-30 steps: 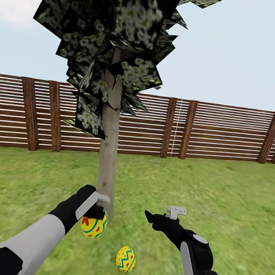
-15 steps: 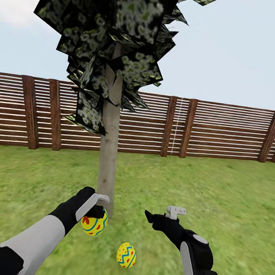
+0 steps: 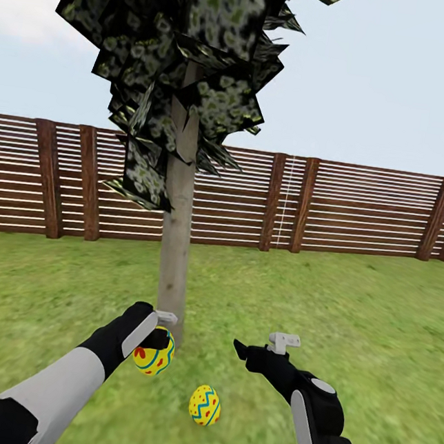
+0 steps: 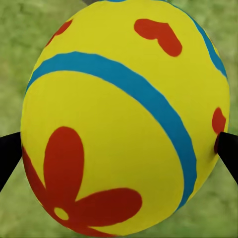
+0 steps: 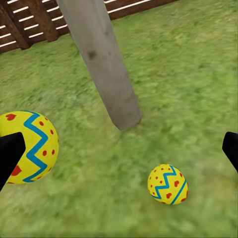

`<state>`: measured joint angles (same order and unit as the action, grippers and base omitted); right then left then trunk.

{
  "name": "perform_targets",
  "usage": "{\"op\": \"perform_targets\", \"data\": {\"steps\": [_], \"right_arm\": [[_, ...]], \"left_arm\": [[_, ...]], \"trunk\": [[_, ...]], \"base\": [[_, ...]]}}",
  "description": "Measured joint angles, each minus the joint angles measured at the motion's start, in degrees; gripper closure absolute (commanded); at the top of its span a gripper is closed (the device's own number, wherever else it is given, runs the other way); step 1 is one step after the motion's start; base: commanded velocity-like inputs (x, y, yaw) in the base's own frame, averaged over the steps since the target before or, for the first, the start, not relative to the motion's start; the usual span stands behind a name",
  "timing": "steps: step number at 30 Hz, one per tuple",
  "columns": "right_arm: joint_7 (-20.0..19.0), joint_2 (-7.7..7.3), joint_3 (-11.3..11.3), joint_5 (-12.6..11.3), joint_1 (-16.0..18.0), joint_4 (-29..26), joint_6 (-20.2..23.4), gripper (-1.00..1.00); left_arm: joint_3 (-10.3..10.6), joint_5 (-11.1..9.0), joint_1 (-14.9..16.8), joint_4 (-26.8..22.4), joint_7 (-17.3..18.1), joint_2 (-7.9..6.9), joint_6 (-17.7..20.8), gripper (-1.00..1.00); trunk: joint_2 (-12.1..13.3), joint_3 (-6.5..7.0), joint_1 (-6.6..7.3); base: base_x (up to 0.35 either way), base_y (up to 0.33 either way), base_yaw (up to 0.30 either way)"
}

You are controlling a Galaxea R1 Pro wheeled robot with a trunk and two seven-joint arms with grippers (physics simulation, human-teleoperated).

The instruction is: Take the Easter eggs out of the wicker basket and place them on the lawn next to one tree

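My left gripper (image 3: 157, 339) is shut on a yellow egg with a red flower and a blue band (image 3: 152, 357), held just above the grass beside the tree's pale trunk (image 3: 173, 271). In the left wrist view this egg (image 4: 124, 114) sits between the two dark fingertips (image 4: 9, 153). A second egg with blue zigzags and red dots (image 3: 204, 405) lies on the lawn (image 3: 376, 324) close to the trunk's foot. My right gripper (image 3: 262, 348) hovers open and empty right of the trunk; its wrist view shows the trunk (image 5: 101, 64), the lying egg (image 5: 167, 184) and the held egg (image 5: 27, 147). The third egg and the wicker basket are out of view.
A brown slatted fence (image 3: 362, 211) closes the garden behind the tree. Dark blotched foliage (image 3: 180, 50) hangs above the trunk, well over the arms. Open grass spreads to the right of the tree and on its left side.
The whole view has drifted slightly, so the camera moved. The held egg now sits a bit higher, closer under my left gripper. The right gripper and the lying egg stay put.
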<state>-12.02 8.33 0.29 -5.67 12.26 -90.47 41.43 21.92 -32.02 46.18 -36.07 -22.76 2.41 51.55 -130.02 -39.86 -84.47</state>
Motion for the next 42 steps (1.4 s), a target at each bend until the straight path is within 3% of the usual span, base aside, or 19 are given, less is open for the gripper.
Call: {"op": "perform_targets", "data": {"steps": [8,26,42], "right_arm": [[0.00,0.00,0.01,0.00,0.00,0.00,0.04,-1.00],[0.00,0.00,0.02,-0.04,0.00,0.00,0.05,-1.00],[0.00,0.00,0.02,0.04,0.00,0.00,0.06,-1.00]], "left_arm": [[1.41,0.00,0.00,-0.08,0.00,0.00,-0.72,1.00],[1.67,-0.09,0.00,-0.20,0.00,0.00,-1.31,1.00],[1.67,-0.07,0.00,-0.26,-0.08,-0.05,-1.50,1.00]], "trunk": [[-3.21,-1.26,-1.76],[-10.43,-4.46,-5.71],[-10.44,-4.46,-5.72]], "base": [[0.000,0.000,-0.089],[0.000,0.000,-0.003],[0.144,0.016,0.000]]}}
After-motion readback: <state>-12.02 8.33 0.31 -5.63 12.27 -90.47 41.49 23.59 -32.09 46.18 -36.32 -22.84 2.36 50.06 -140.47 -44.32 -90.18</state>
